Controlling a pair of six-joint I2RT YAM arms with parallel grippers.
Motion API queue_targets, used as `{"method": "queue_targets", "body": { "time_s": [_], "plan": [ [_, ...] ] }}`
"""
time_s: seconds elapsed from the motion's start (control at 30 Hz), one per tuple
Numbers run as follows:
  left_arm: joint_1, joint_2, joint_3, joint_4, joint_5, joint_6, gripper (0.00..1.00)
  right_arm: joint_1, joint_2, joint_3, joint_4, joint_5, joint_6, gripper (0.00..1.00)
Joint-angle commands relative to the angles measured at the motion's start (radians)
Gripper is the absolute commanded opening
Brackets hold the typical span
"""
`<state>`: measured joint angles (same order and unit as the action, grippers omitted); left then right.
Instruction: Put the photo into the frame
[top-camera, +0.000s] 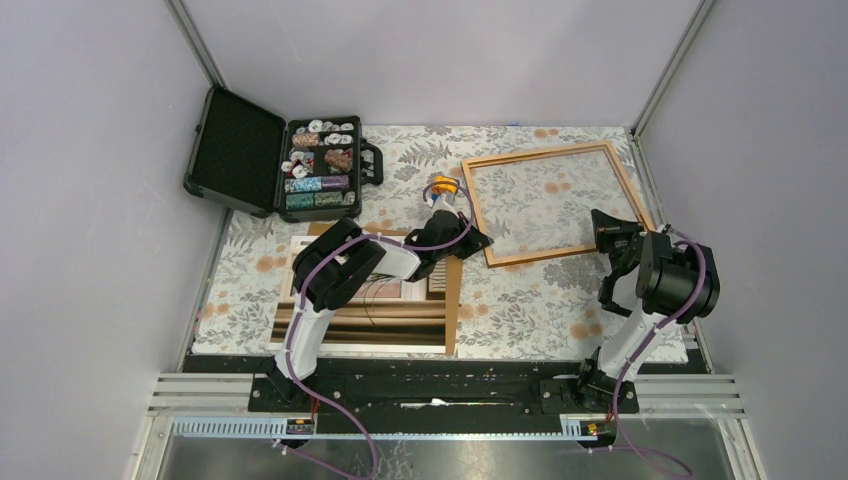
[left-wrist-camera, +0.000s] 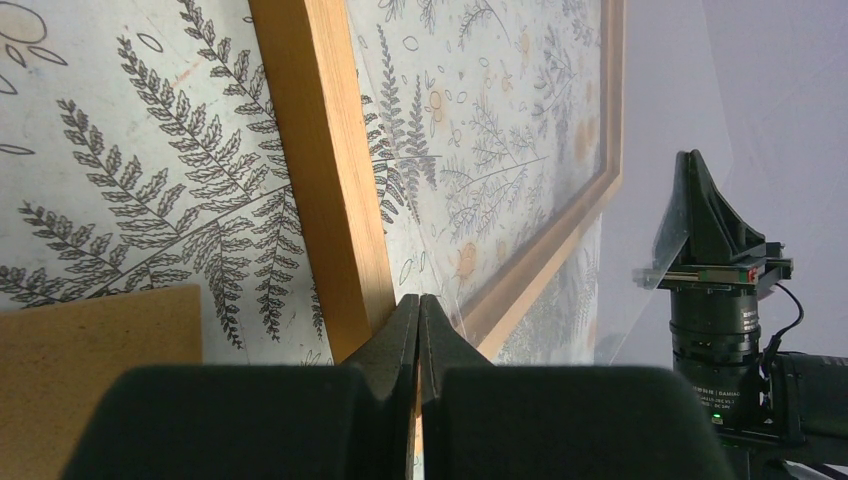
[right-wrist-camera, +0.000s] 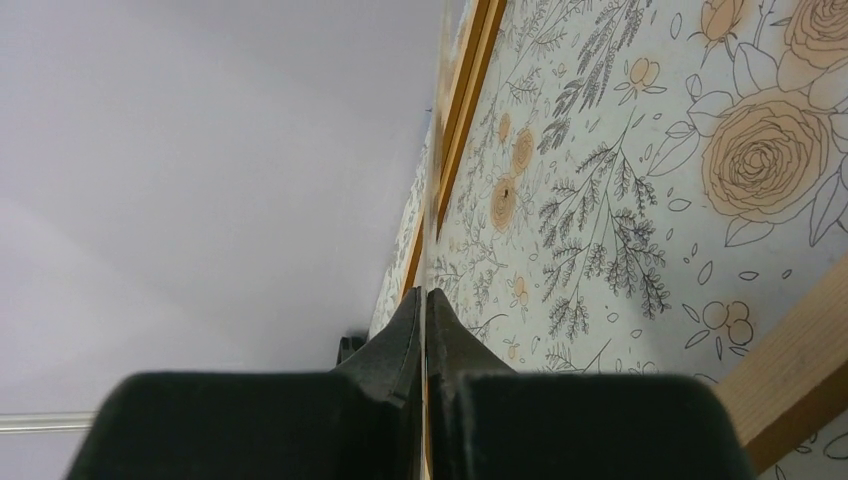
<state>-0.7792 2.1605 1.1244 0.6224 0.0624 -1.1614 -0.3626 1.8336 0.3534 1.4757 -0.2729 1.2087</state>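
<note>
The light-brown wooden frame (top-camera: 550, 205) lies flat at the back right on the floral cloth; it also shows in the left wrist view (left-wrist-camera: 330, 180) and the right wrist view (right-wrist-camera: 468, 70). The photo (top-camera: 400, 325), with its beige-brown stripes, lies on a brown backing board (top-camera: 452, 300) under my left arm. My left gripper (top-camera: 480, 240) (left-wrist-camera: 420, 300) is at the frame's near-left corner, shut on a thin clear pane (left-wrist-camera: 640, 200) that stands over the frame. My right gripper (top-camera: 605, 228) (right-wrist-camera: 425, 293) is at the frame's near-right corner, shut on the same pane's edge.
An open black case (top-camera: 235, 150) with trays of chips (top-camera: 320, 165) stands at the back left. A small yellow and orange object (top-camera: 443, 188) lies just left of the frame. The enclosure walls are close behind and to the right of the frame.
</note>
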Motion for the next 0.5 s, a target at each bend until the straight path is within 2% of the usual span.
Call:
{"method": "queue_targets", "body": {
  "time_s": [0.0,0.47],
  "plan": [
    [0.015,0.015,-0.028,-0.168,-0.058,0.045,0.00,0.001,0.013,0.038,0.089,0.029,-0.039,0.00],
    [0.013,0.018,-0.024,-0.173,-0.058,0.049,0.00,0.012,0.099,0.091,0.128,0.056,-0.022,0.00]
  ]
}}
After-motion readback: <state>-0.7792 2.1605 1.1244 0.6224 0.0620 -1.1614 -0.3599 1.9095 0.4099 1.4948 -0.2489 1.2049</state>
